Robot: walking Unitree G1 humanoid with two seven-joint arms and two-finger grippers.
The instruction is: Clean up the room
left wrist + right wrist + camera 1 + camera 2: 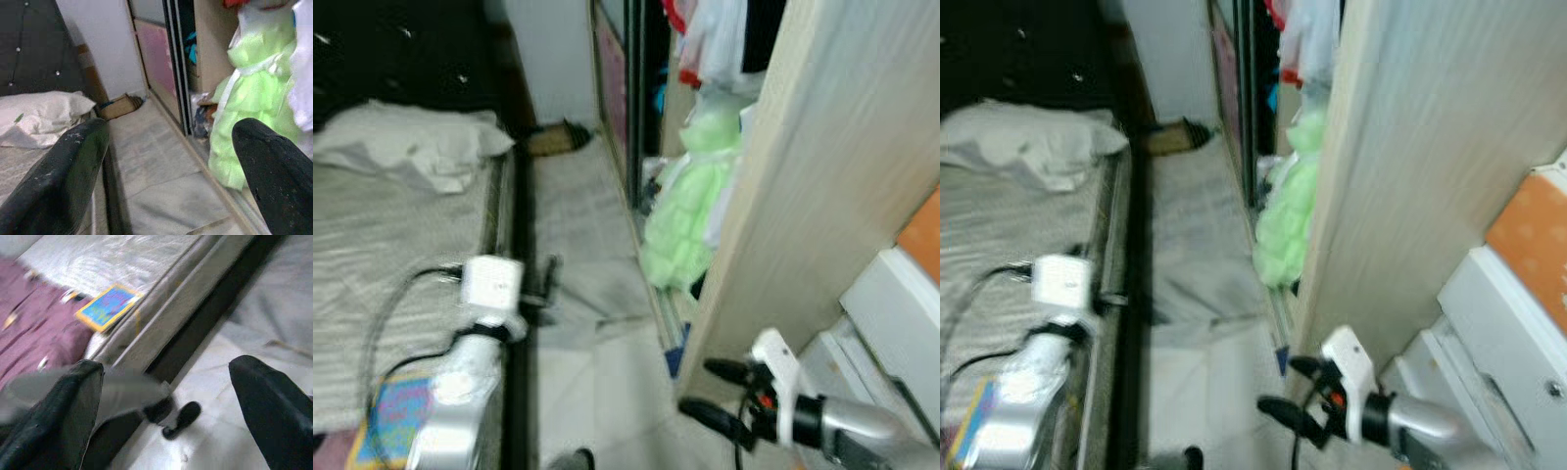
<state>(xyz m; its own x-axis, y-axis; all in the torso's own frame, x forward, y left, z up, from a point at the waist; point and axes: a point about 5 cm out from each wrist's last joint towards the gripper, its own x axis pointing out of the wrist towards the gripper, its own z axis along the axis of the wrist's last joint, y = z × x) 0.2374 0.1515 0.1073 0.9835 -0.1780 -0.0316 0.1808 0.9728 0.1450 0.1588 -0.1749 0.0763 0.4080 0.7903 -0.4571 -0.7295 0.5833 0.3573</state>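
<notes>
right hand (717,393) hovering wide open, empty, low beside wardrobe panel (803,186) | left hand (161,161) gaping wide, empty, over bed (372,255) edge | green garment (685,215) hanging in open wardrobe

A narrow floor strip (578,245) runs between bed (401,255) and wardrobe panel (822,166).

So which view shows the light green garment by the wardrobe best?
The left wrist view: the green garment is large and fairly sharp there, hanging at the open wardrobe. Both eye views show it smaller and blurred. The right wrist view looks at the bed edge instead.
</notes>
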